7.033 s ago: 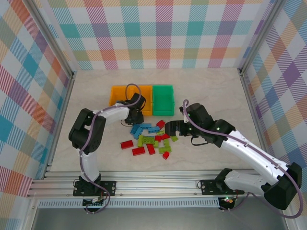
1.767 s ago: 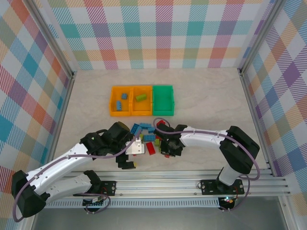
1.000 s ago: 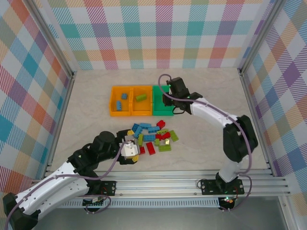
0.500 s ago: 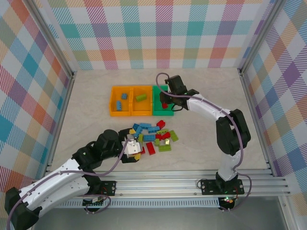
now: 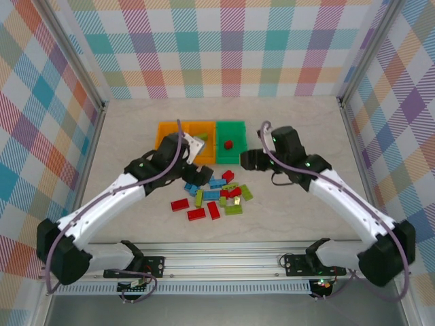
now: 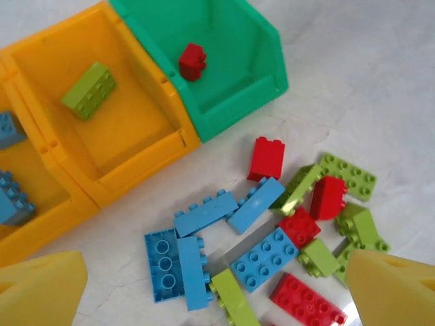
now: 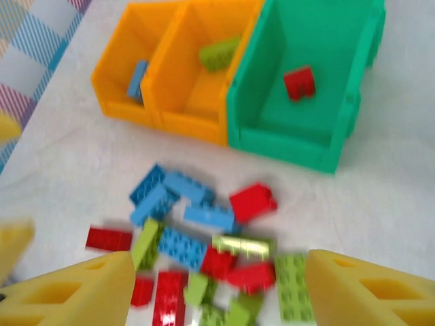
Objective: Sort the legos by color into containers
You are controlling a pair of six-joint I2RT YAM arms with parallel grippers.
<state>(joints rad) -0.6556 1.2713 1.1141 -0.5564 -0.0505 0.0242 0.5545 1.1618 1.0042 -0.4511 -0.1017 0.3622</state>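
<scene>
The legos lie in a loose pile (image 5: pixel 214 193) of blue, lime green and red bricks in front of the containers. The green bin (image 5: pixel 231 161) holds one red brick (image 5: pixel 228 144). A lime green brick (image 6: pixel 88 89) lies in the middle orange bin (image 6: pixel 136 168), and blue bricks (image 6: pixel 12 197) lie in the left orange bin (image 7: pixel 112 102). My left gripper (image 5: pixel 193 147) hovers open over the orange bins' front edge, with nothing between its fingers (image 6: pixel 41 288). My right gripper (image 5: pixel 249 160) stands open and empty just right of the green bin, above the pile (image 7: pixel 204 251).
Metal frame posts and checkered walls close in the table on three sides. Bare tabletop (image 5: pixel 306 129) lies right of the bins and behind them. My left arm (image 5: pixel 115 197) crosses the table's left half, partly covering the left orange bin.
The right gripper opened over the green bin, left the red brick in it and drew back toward the pile. The left arm swung from the pile's near side up to the bins.
</scene>
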